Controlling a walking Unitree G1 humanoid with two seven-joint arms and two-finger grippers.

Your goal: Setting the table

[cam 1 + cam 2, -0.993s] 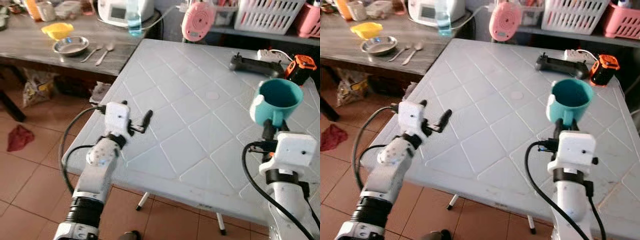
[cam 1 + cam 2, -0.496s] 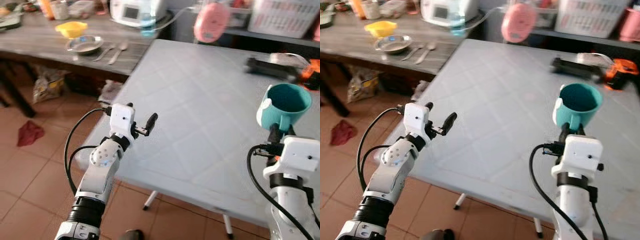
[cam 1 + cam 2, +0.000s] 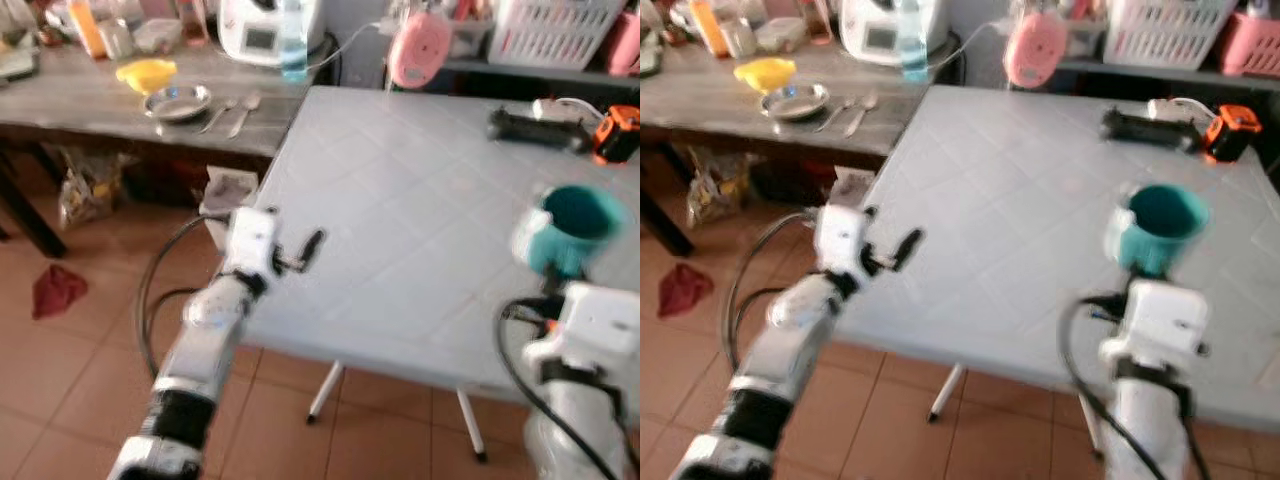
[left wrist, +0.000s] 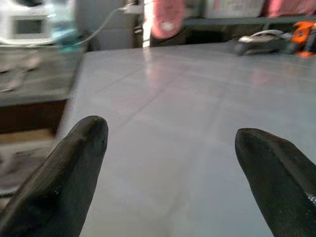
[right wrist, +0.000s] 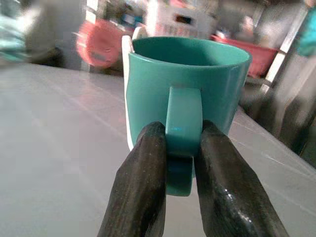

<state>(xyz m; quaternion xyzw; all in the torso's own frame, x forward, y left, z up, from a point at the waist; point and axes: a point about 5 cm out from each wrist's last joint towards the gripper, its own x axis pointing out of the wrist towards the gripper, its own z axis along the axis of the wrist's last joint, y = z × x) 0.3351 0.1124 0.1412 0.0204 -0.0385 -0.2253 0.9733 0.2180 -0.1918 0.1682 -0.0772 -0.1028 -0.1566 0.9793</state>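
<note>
Tabletop (image 3: pixel 400 200), pale grey, tiled pattern; we hold both arms over its near edge. Teal mug (image 3: pixel 1155 225), upright above the tabletop; our right wrist view shows the right gripper (image 5: pixel 180 163) with jaws clamped on its handle. Left gripper (image 4: pixel 170 163): jaws wide apart, holding nothing.

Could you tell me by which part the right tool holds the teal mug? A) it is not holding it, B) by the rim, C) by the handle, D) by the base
C: the right tool has its two black fingers pinched on the handle of the mug, which is upright above the table.
</note>
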